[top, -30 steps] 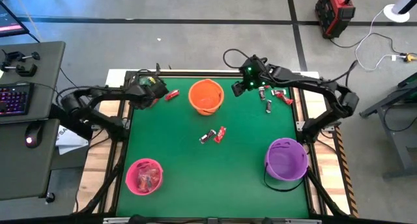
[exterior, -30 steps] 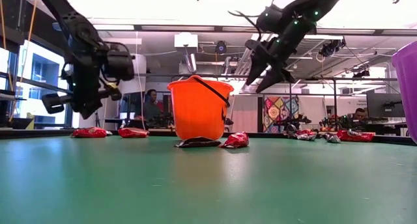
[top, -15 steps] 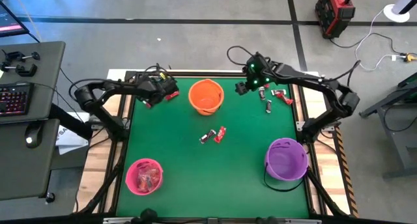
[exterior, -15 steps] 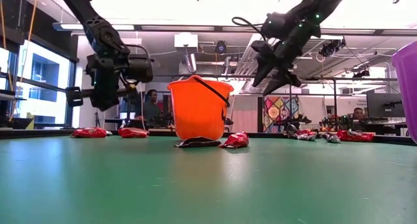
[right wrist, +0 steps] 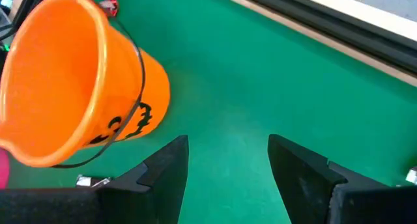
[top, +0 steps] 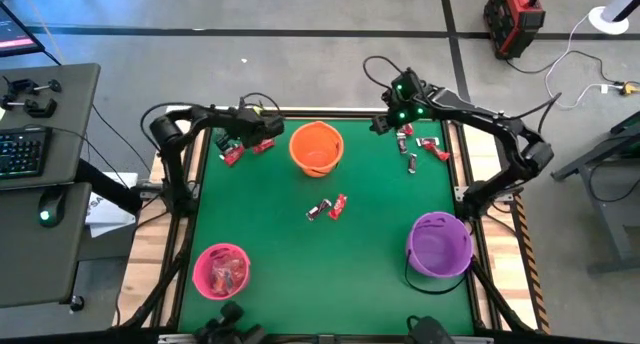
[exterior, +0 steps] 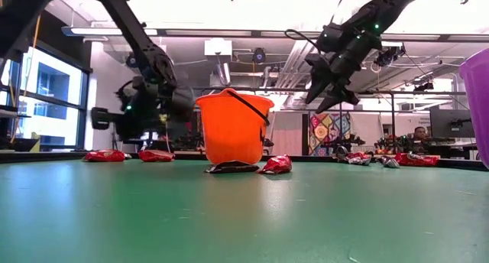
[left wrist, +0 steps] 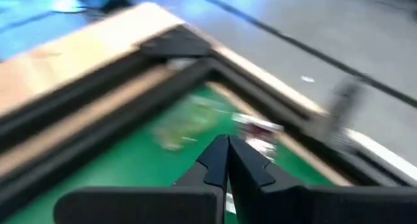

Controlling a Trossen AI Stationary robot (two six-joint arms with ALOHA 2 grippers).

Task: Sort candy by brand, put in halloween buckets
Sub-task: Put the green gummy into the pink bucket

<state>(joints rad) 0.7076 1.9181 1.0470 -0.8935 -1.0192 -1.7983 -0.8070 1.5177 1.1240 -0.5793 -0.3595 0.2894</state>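
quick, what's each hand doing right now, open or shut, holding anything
Left hand: shut, nothing visibly held, over the table's far left corner.
Right hand: open and empty, near the orange bucket.

Left wrist view blurred; candy (left wrist: 257, 128) brand unreadable there. Purple bucket (exterior: 479, 102) cut off at low view's edge. Pink bucket (top: 222, 269) contents too small to identify.

Orange bucket (exterior: 234, 128) behind two candies (exterior: 254, 167) on green table (exterior: 244, 217).
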